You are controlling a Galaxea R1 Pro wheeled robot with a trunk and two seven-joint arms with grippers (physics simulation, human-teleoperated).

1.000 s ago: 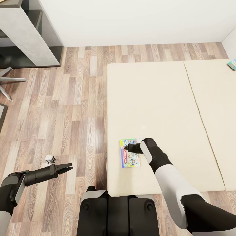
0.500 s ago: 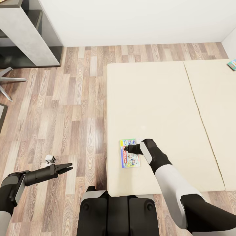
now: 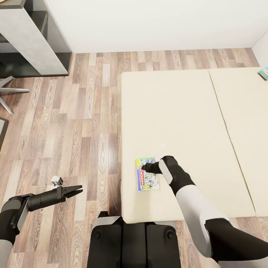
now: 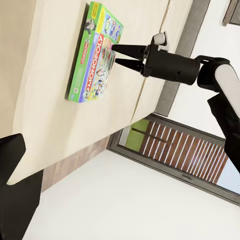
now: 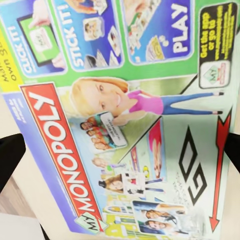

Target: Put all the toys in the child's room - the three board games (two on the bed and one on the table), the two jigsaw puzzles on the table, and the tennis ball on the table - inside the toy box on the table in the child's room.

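A colourful Monopoly board game (image 3: 148, 178) lies flat on the cream bed (image 3: 178, 111) near its front left corner. My right gripper (image 3: 143, 168) hovers open just over the box's upper edge. The left wrist view shows its two black fingers (image 4: 131, 49) apart beside the box (image 4: 95, 55). In the right wrist view the printed lid (image 5: 125, 115) lies between the spread fingers (image 5: 10, 160). Another board game (image 3: 264, 73) peeks in at the bed's far right edge. My left gripper (image 3: 79, 191) is open, low over the wood floor, holding nothing.
A grey desk section (image 3: 33, 37) stands at the back left, with a chair leg (image 3: 11, 89) beside it. A small white camera is mounted on my left gripper. My base (image 3: 134, 242) is against the bed's front edge.
Almost nothing. My right forearm has shifted very slightly over the game box; the box and my left arm are where they were.
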